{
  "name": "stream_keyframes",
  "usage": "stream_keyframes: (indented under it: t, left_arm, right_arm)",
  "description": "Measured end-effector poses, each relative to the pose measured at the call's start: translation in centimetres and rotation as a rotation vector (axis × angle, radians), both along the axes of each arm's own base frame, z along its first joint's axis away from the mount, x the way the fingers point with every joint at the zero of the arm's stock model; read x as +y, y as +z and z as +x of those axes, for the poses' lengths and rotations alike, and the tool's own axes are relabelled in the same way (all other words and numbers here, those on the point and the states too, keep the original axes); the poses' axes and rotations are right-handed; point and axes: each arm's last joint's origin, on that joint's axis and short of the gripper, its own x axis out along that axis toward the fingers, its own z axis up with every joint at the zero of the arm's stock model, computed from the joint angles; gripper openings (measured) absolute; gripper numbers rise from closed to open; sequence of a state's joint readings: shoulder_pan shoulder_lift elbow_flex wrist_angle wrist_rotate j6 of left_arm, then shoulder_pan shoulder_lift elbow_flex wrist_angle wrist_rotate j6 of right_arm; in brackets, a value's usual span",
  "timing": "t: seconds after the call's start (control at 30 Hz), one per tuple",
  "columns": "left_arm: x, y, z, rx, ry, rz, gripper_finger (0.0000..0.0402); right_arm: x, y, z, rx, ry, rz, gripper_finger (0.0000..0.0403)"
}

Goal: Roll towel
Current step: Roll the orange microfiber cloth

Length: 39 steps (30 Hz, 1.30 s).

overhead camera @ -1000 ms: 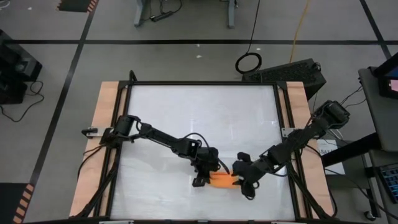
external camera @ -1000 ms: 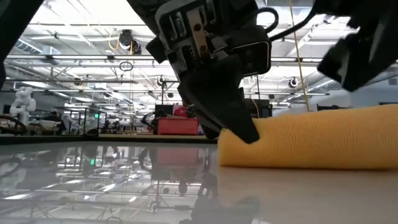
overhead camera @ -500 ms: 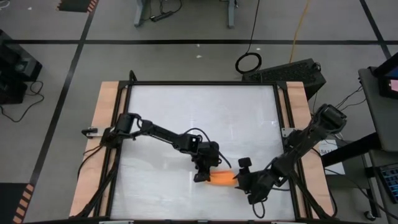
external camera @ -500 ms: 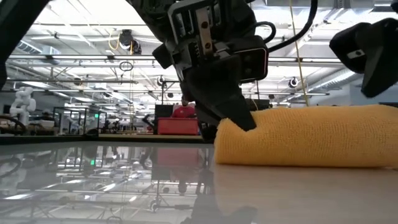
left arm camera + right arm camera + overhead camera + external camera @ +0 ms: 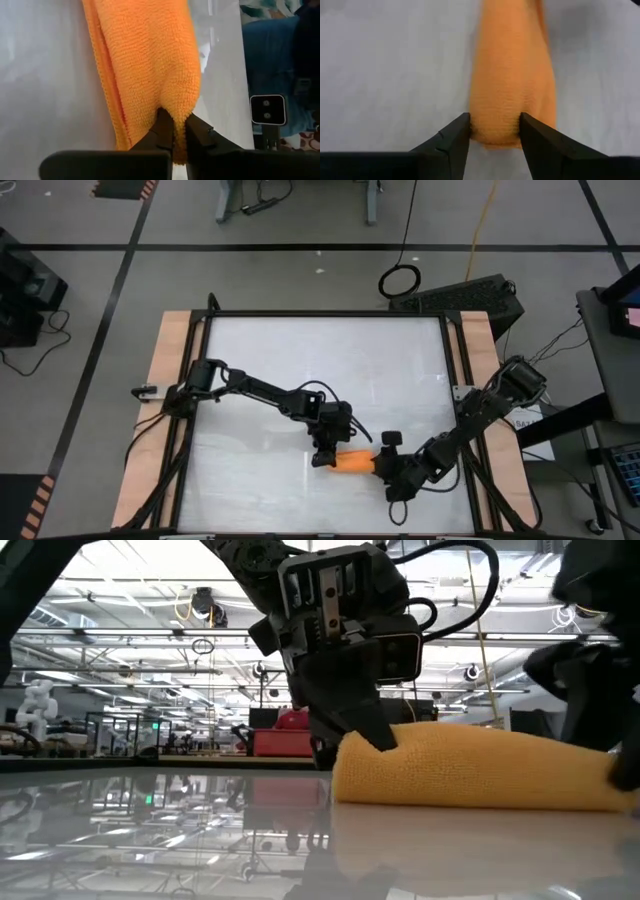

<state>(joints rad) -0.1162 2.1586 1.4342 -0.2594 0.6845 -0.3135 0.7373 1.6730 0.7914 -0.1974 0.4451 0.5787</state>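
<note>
The orange towel [image 5: 353, 461] lies as a short roll on the white table [image 5: 300, 360], near its front edge; it also shows in the low view [image 5: 480, 770]. My left gripper [image 5: 328, 456] is at the roll's left end, shut on cloth [image 5: 175, 117]. My right gripper [image 5: 383, 467] is at the roll's right end, with its fingers closing in on both sides of that end [image 5: 495, 131]. My left gripper pinches a small fold of the roll's outer layer [image 5: 176, 111] between its two fingertips, at the roll's left end. It comes slanting down from the table's left [image 5: 365, 730]. The roll rests on the table. My right gripper has the roll's right end [image 5: 495, 125] between its two fingers [image 5: 455, 135], one on each side. It comes low from the table's right, along the roll. The roll narrows between the fingers. It lies on the table.
The table's black frame [image 5: 450, 380] and wooden side strips [image 5: 170, 400] border the work surface. Bare table lies toward the far side. A dark object and a cable coil [image 5: 400, 280] lie on the floor beyond the far edge.
My right gripper came down at the roll's right end. My left gripper kept its hold on the left end. The roll has shifted a little toward the table's left and far side.
</note>
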Motion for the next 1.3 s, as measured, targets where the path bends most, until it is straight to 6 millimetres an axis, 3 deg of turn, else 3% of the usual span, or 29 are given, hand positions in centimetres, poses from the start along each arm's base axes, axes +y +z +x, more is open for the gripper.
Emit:
stream_keyframes:
  t: [0.23, 0.43, 0.8, 1.3]
  left_arm:
    - [0.0, -0.1, -0.2, 0.021, -0.009, -0.011, 0.0016]
    - [0.0, -0.2, -0.4, 0.046, -0.011, -0.009, 0.0016]
    - [-0.1, -0.1, -0.6, 0.088, -0.010, -0.042, 0.0027]
    - [-0.2, -0.2, -0.9, 0.158, 0.008, -0.073, 0.0030]
  right_arm:
    - [-1.0, -0.2, 0.9, 0.007, -0.070, 0.026, 0.0087]
    - [-1.8, -0.1, 1.8, 0.082, -0.050, 0.162, 0.0011]
    - [-2.6, 0.4, 3.3, 0.185, -0.062, 0.506, 0.0013]
    - [-4.9, 2.3, 4.0, 0.198, -0.202, 0.671, 0.0013]
